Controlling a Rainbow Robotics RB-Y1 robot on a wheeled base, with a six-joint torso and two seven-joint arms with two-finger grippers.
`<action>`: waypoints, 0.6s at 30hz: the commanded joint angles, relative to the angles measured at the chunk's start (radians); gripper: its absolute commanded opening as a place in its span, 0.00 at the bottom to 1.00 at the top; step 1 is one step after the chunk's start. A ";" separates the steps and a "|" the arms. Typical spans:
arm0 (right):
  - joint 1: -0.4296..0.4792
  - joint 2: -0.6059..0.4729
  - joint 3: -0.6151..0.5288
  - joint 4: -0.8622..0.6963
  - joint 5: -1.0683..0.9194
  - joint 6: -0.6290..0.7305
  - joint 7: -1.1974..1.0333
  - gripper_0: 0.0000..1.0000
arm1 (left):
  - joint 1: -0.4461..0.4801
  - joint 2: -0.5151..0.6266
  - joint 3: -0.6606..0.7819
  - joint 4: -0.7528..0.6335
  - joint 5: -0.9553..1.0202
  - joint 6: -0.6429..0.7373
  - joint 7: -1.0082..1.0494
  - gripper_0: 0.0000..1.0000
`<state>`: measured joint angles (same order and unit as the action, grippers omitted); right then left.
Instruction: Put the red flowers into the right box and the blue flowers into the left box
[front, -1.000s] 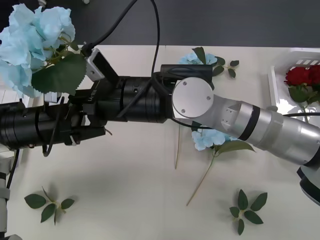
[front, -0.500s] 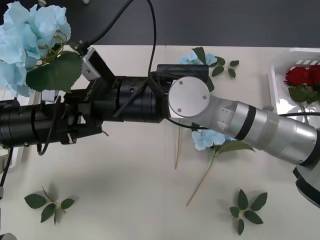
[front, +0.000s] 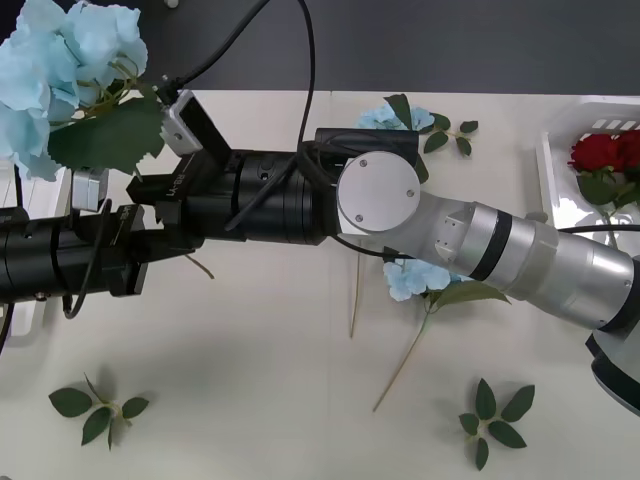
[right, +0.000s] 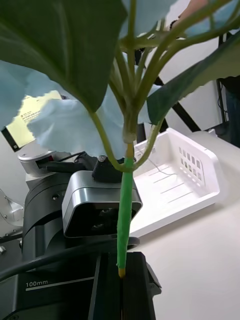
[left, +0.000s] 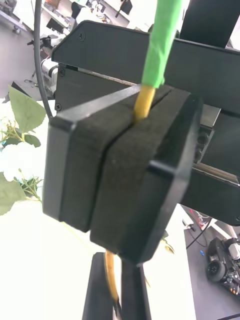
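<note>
Ruffled pale-blue flower (front: 62, 75) between foam-padded right end effector (left: 131, 165)

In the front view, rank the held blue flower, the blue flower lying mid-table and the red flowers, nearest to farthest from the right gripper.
From the right gripper, reached across to the table's left:
1. Held blue flower, its stem clamped in that gripper, far left.
2. Blue flower lying mid-table, under the right arm.
3. Red flowers, in the right box, far right.

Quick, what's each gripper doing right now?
Right gripper: closed on the stem of the pale blue artificial hydrangea flower.
Left gripper: at that stem's lower end; grip cannot be told.
</note>
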<state>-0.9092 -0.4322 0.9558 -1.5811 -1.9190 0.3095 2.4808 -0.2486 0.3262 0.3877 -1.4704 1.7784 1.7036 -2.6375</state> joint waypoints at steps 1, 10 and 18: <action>-0.028 -0.007 0.000 -0.016 -0.017 -0.001 0.035 0.00 | 0.006 0.011 0.003 -0.016 0.015 0.008 -0.068 0.00; -0.028 -0.010 0.000 -0.020 -0.046 -0.007 0.035 0.05 | 0.005 0.011 -0.001 -0.016 0.021 0.007 -0.068 0.00; -0.027 -0.013 0.000 -0.022 -0.048 -0.026 0.039 1.00 | 0.005 0.010 0.008 -0.016 0.027 0.005 -0.068 0.00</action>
<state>-0.9092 -0.4326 0.9558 -1.5811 -1.9626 0.2859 2.4814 -0.2486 0.3262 0.3877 -1.4704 1.7885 1.7036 -2.6375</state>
